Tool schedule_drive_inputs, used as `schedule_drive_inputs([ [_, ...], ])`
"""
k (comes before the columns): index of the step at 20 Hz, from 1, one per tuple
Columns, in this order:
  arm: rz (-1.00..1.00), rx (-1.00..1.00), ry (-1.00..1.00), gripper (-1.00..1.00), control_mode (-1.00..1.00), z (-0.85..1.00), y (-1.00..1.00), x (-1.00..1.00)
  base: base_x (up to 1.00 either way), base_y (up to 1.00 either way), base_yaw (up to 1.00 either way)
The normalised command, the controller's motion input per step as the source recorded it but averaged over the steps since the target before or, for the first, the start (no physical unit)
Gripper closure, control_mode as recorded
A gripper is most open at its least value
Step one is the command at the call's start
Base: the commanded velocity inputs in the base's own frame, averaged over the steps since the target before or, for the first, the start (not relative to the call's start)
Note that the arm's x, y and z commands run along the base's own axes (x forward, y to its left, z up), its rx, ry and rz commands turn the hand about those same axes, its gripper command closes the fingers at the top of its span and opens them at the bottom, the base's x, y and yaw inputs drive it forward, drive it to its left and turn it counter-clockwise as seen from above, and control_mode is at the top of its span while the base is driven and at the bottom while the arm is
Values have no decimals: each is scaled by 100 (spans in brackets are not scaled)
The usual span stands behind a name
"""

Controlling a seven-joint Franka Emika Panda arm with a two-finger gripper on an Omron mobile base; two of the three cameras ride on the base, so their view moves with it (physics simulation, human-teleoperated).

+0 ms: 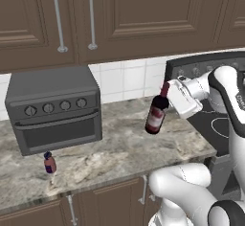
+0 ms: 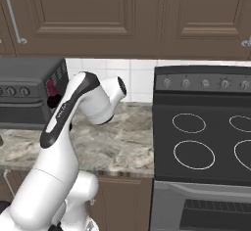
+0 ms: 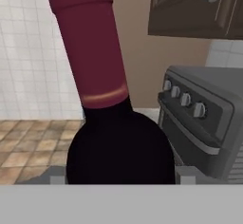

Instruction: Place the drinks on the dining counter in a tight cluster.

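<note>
Dark glass with a maroon foil neck identified the wine bottle [image 1: 156, 112], which hung above the marbled stone counter [image 1: 119, 153], tilted so that its base leaned toward the toaster oven and its neck pointed up toward the gripper [image 1: 168, 92]. The gripper was clamped on the bottle at the neck and shoulder, and the base of the bottle was clear of the stone surface. In the hand view, the bottle's black shoulder [image 3: 121, 149] sat between the two finger tips, with the maroon neck extending up and toward the camera. The red and white label faced the left base camera. The grey toaster oven [image 1: 53, 107] stood on the counter to the left of the bottle, against the white tiled wall [image 1: 124, 79], and showed four round knobs across its front. A small reddish-brown bottle [image 1: 50, 164] with a dark cap stood upright near the front edge of the counter, just in front of the toaster oven and well apart from the wine bottle. A black stove [image 2: 206, 127] with ringed burners adjoined the counter on the right side, its control panel carrying a row of knobs. Brown wall cabinets [image 1: 119, 19] with long metal handles hung above the counter. In the right base view, the white arm [image 2: 73, 112] covered most of the bottle.
</note>
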Motion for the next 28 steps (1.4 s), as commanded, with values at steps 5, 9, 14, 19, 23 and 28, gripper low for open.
schedule_drive_inputs([
  [5, 0, 0, 0, 100, 100, 0, 0, 0, -100, -30, -24],
  [9, 0, 0, 0, 100, 100, 0, 0, 0, -100, -26, -24],
  [14, 0, 0, 0, 100, 100, 0, 0, 0, -57, -5, -64],
  [19, 0, 0, 0, 100, 100, 0, 0, 0, -2, 0, -87],
  [23, 0, 0, 0, 100, 100, 0, 0, 0, 0, 0, -91],
  [28, 0, 0, 0, 100, 100, 0, 0, 0, 0, 0, -97],
])
